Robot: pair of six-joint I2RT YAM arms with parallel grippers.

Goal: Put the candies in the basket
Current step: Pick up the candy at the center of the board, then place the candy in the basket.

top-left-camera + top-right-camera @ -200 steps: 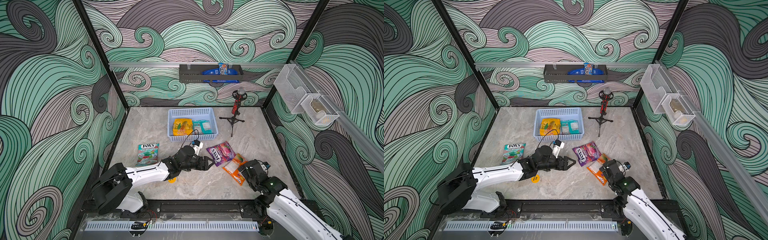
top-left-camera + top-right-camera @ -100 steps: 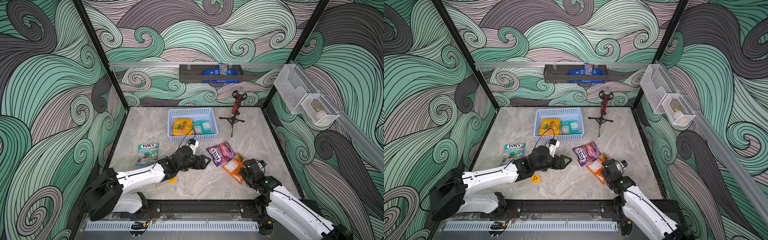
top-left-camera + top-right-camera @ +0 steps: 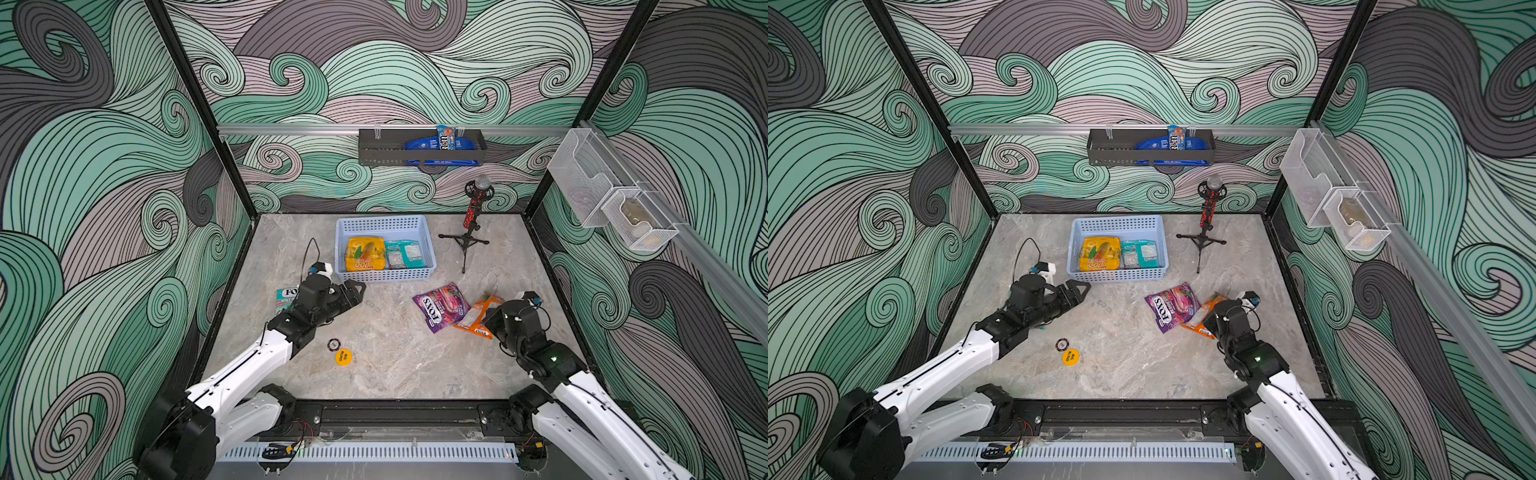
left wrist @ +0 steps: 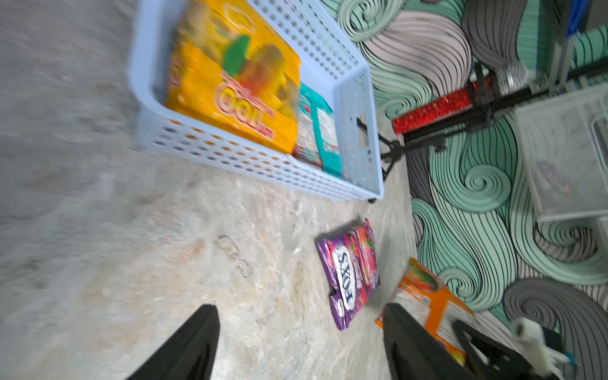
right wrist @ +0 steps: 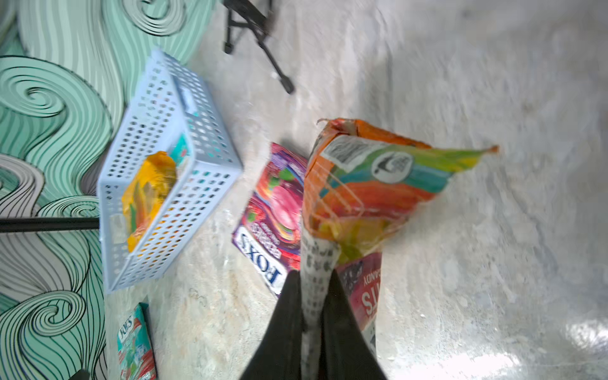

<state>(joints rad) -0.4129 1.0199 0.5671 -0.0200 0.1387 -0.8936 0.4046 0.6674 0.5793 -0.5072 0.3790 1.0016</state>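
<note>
The light blue basket (image 3: 384,275) stands at the back middle of the table and holds the yellow bag (image 3: 363,254) and the teal bag (image 3: 404,254). The purple FOX'S bag (image 3: 440,306) lies flat on the table. Beside it, my right gripper (image 5: 314,276) is shut on an edge of the orange bag (image 5: 368,184), which stands raised off the table. My left gripper (image 4: 301,307) is open and empty, near the basket's front left corner (image 4: 148,131). My left arm partly hides the green-white FOX'S mint bag (image 3: 286,296).
A microphone on a small tripod (image 3: 471,226) stands right of the basket. A yellow disc (image 3: 343,356) and a small dark disc (image 3: 333,344) lie near the left arm. A dark tray (image 3: 382,149) hangs on the back wall, and white mesh bins (image 3: 611,195) on the right wall.
My right gripper has shut on the orange bag and raised its edge. My left arm has drawn back from the purple bag toward the basket's left corner, jaws slightly wider.
</note>
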